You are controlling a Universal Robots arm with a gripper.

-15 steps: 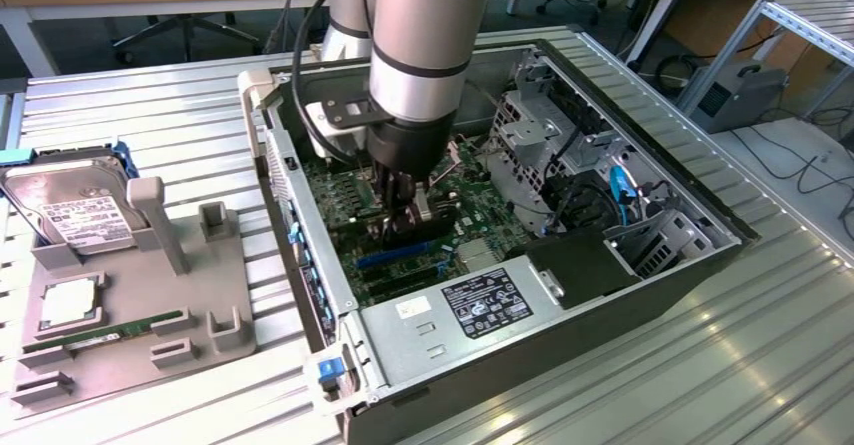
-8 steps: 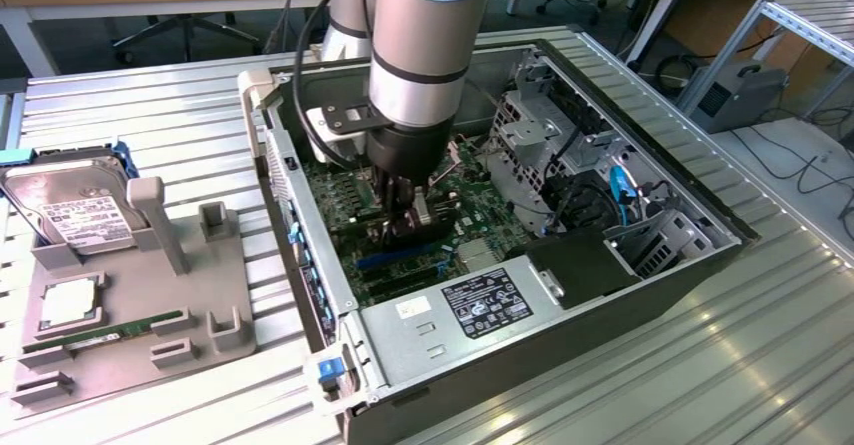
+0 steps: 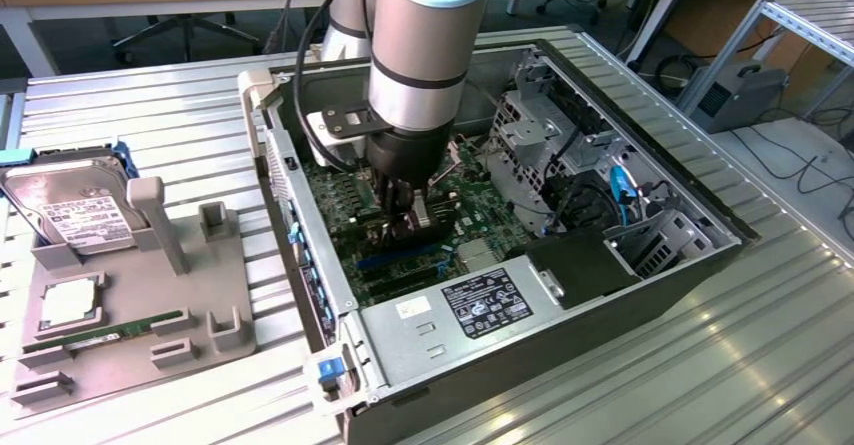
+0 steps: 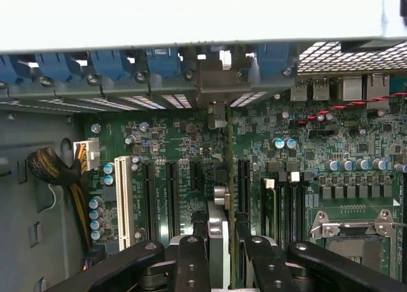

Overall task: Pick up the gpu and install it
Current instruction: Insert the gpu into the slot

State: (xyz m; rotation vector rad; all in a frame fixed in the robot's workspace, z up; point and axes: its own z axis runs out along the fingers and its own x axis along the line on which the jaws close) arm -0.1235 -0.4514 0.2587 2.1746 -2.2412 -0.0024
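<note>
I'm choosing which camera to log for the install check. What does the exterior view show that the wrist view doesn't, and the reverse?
The exterior view adds the hard drive and memory stick on the grey fixture beside the computer case, plus the power supply and the arm. The wrist view adds the white expansion slot, the CPU socket, and the gpu edge-on between the fingers. Both share the green motherboard and the gripper inside the case.

A robotics lab: open computer case on aluminium-profile table.
</note>
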